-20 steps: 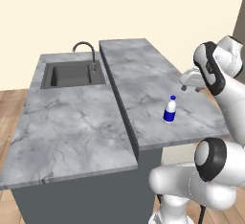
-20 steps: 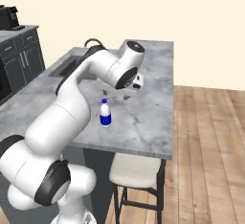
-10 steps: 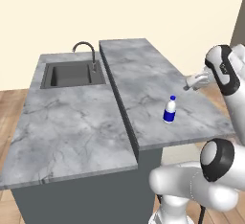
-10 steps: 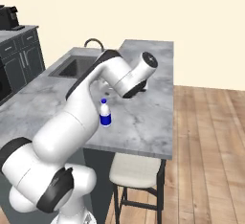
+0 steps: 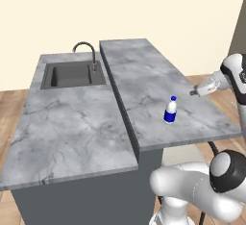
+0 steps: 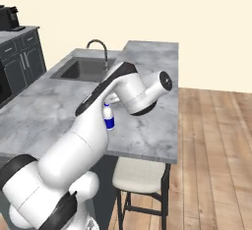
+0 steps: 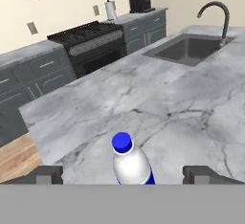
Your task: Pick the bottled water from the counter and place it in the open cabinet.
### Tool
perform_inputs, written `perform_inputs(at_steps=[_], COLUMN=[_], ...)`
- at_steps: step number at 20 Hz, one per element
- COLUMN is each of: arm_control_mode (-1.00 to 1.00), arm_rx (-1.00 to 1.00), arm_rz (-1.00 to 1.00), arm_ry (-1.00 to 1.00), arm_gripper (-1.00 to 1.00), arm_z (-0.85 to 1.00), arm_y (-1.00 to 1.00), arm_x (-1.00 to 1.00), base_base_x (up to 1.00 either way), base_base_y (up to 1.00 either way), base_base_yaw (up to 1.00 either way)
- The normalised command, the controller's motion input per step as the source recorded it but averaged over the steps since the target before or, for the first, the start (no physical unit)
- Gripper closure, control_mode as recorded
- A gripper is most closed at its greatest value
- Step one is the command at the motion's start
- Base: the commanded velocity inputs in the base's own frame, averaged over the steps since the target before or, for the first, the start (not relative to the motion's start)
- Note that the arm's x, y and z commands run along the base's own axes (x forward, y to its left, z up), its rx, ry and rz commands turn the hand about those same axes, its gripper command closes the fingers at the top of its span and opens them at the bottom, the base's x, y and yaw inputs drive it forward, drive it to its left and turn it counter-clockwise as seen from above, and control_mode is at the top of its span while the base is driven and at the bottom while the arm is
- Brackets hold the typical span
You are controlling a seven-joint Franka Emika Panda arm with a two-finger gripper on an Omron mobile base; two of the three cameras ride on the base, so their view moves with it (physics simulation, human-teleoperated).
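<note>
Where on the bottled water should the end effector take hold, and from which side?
Grip the bottled water around its straight body at the blue label band, coming in level from the counter's outer long edge. It stands upright with bare counter around it, and the open end effector already frames it.

The bottled water (image 5: pixel 170 110) stands alone and upright on the counter (image 5: pixel 144 75), bare marble open on every side of it. The end effector (image 5: pixel 194 93), fingers spread wide, hovers over the slab's right edge, nothing between it and the bottle. The faucet (image 5: pixel 85 51) rises well apart, beyond the counter's far-left edge.
</note>
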Motion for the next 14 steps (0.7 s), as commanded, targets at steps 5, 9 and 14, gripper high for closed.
perform_inputs(at_steps=[5, 9, 14], arm_control_mode=[-1.0, -1.0, -1.0], arm_rx=[0.0, 0.0, 0.0], arm_rz=[0.16, 0.17, 0.13], arm_ry=[-0.3, -0.24, -0.15], arm_gripper=[-1.0, -1.0, -1.0], arm_z=[-0.12, -0.08, -0.01], arm_y=[0.0, 0.03, 0.01], arm_x=[-0.13, -0.16, -0.13], base_base_x=[0.0, 0.0, 0.0], base_base_y=[0.0, 0.0, 0.0], base_base_yaw=[0.0, 0.0, 0.0])
